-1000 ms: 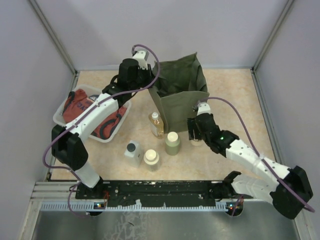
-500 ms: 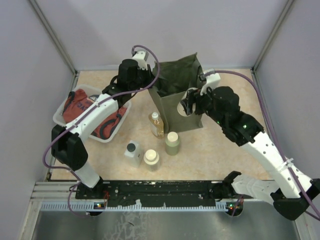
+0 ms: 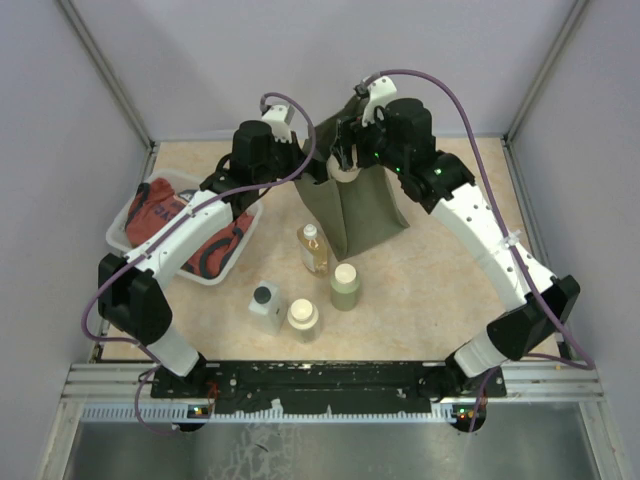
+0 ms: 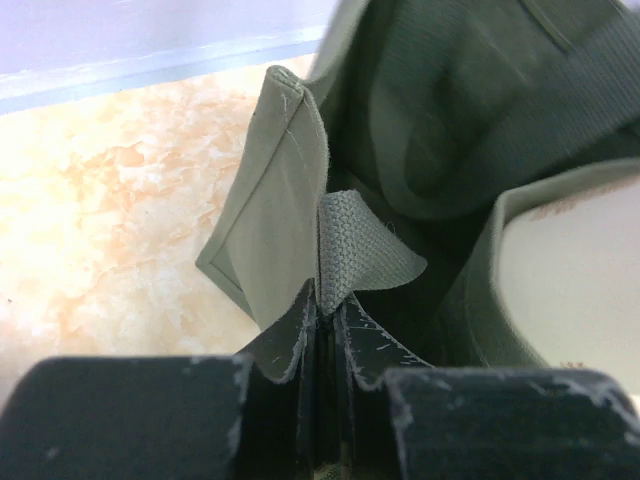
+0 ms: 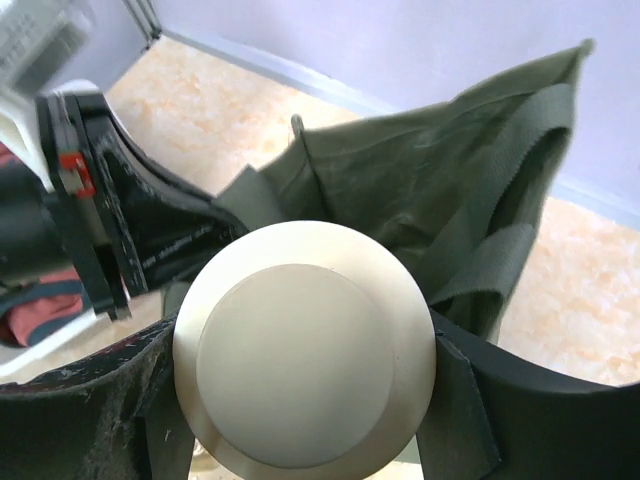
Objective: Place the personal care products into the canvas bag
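The olive-green canvas bag (image 3: 365,205) stands upright at the back middle. My left gripper (image 3: 303,170) is shut on its left rim; in the left wrist view the fingers (image 4: 325,325) pinch the webbing strap and cloth edge (image 4: 275,195). My right gripper (image 3: 345,165) is shut on the cream jar (image 5: 305,360) and holds it over the bag's open mouth (image 5: 440,190). On the table in front stand the amber bottle (image 3: 313,250), the green bottle with a cream cap (image 3: 345,285), the grey bottle with a black cap (image 3: 265,303) and the pale jar with a wide cream lid (image 3: 303,318).
A clear plastic tray (image 3: 142,198) with a red-and-black fabric pouch (image 3: 185,225) sits at the left. Grey walls enclose the table on three sides. My left gripper's body shows in the right wrist view (image 5: 100,230), close beside the jar.
My right arm has lifted the cream jar from the table right of the bag and carried it up and back over the bag's mouth. My left gripper has stayed on the rim.
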Controlling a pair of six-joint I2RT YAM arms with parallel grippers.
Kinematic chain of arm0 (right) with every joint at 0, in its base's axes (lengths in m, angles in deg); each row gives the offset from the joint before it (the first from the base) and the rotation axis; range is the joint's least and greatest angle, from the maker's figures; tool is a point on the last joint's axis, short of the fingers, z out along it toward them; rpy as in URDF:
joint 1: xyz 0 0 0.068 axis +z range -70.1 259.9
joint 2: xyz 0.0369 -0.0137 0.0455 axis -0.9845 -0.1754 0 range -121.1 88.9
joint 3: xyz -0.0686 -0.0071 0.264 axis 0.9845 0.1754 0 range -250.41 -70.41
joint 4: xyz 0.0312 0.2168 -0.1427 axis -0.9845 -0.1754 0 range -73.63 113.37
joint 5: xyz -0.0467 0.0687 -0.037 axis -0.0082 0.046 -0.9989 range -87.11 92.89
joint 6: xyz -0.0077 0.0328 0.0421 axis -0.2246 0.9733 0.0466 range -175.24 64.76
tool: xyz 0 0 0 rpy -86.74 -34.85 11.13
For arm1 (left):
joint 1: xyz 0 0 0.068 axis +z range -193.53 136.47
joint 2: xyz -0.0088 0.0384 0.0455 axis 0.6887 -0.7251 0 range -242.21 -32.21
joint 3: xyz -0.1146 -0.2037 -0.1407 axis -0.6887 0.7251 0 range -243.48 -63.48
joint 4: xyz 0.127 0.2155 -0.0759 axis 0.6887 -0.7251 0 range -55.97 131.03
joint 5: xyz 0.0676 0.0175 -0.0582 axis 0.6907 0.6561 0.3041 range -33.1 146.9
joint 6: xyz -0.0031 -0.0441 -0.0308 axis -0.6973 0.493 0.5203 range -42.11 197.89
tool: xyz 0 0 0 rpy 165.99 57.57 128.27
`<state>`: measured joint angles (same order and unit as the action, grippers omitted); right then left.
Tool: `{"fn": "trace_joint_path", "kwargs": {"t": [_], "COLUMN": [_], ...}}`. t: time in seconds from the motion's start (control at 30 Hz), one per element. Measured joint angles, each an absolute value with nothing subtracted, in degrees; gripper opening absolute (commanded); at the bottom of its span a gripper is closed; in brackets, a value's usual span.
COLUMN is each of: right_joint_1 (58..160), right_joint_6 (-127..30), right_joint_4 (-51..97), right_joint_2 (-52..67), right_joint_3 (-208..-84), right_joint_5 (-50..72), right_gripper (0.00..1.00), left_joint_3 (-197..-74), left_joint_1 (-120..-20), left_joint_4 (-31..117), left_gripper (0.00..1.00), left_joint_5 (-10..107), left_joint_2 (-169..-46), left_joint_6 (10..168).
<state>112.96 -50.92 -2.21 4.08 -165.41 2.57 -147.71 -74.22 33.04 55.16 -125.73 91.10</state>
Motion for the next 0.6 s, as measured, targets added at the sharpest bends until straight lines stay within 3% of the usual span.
{"fn": "trace_joint_path", "kwargs": {"t": [0.33, 0.6], "right_joint_1": [112.21, 108.41], "right_joint_6": [-52.24, -51.01], "right_joint_4": [-4.59, -0.70], "right_joint_2": [-1.30, -5.21], "right_joint_3": [-184.95, -188.14], "right_joint_5": [3.67, 6.14], "right_gripper": [0.00, 0.00], "left_joint_3": [-147.47, -147.45], "left_joint_1": [-74.25, -74.27], "left_joint_4": [33.06, 32.16], "left_gripper": [0.10, 0.06], "left_joint_5": [53.54, 51.66], "left_joint_2": [-125.62, -124.76], "left_joint_6": [91.05, 90.92]}}
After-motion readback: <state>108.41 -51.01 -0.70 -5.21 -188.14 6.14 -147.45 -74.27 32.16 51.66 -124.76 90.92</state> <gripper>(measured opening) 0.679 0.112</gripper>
